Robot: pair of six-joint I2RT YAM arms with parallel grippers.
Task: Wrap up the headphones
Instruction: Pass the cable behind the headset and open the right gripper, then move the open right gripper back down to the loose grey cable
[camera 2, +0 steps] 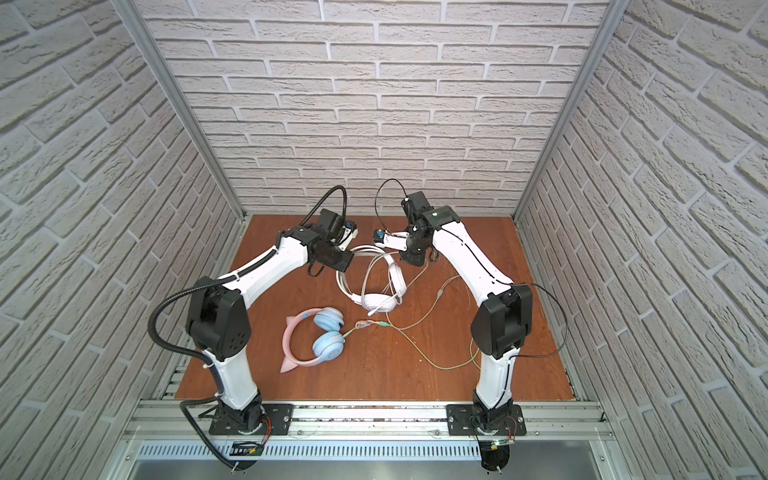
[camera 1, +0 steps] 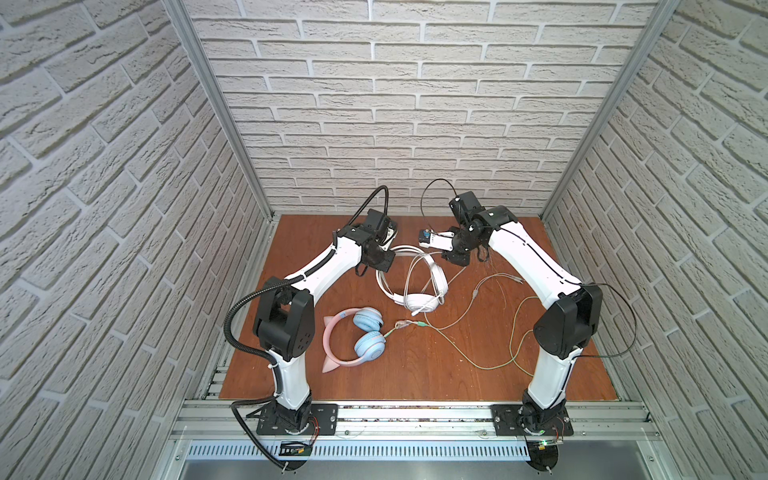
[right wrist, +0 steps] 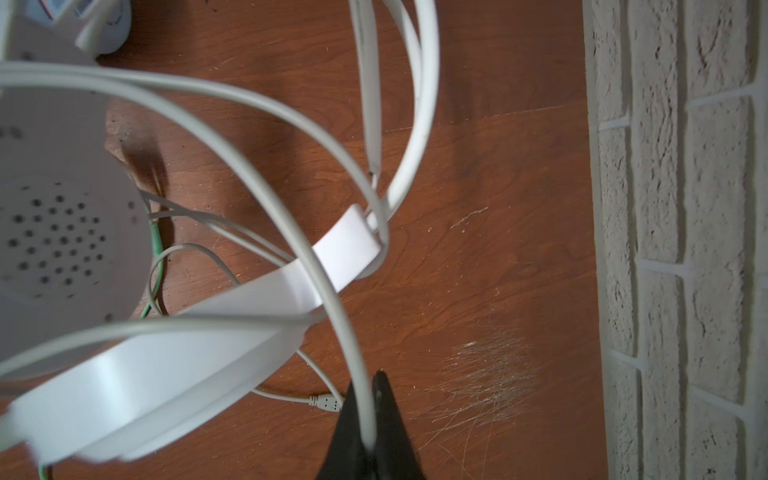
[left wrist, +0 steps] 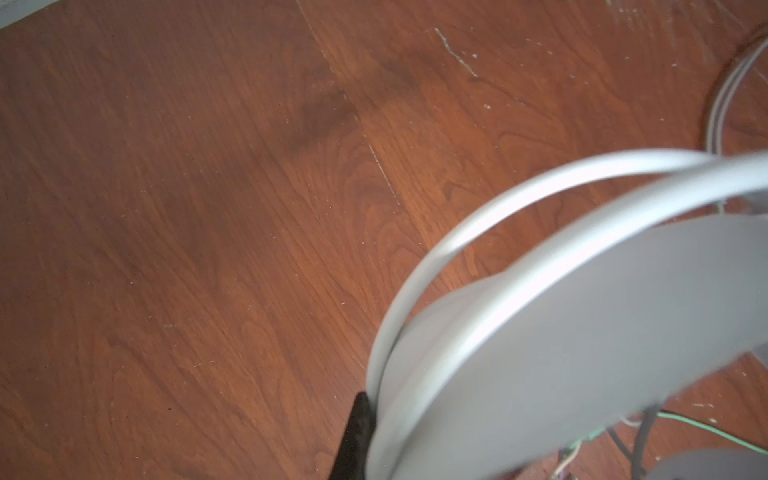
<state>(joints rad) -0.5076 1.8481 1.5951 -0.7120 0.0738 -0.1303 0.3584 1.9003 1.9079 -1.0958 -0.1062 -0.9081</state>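
Pale brick walls (camera 1: 374,104) close in three sides of a reddish wood table (camera 1: 415,374). The left arm (camera 1: 324,270) and right arm (camera 1: 528,257) both reach toward its far middle. Between them sit the white headphones (camera 1: 422,301), one earcup low by the table and the headband rising toward the left jaws. In the left wrist view one dark tip presses against the band's thin rail, so the left jaws look clenched on the headband. The pink and blue headphones (camera 1: 361,336) lie flat nearer the front, close to the left arm and untouched.

The right jaws are clenched on the pale cable (right wrist: 347,340), which arcs from them over and around the headband in a couple of loose loops. The greenish cable (camera 1: 490,365) sprawls unwound across the right half of the table. It crosses the pale one near the pink pair.

The step in hand looks like winding the pale cable round the white headband. To do it well, the left side should stay steady as an anchor. The right should carry the strand round with light tension, laying turns side by side. It should re-grip farther along the slack before the small plug (right wrist: 326,402) drags, and keep clear of the green strand.

No box, tray or other container is in view.
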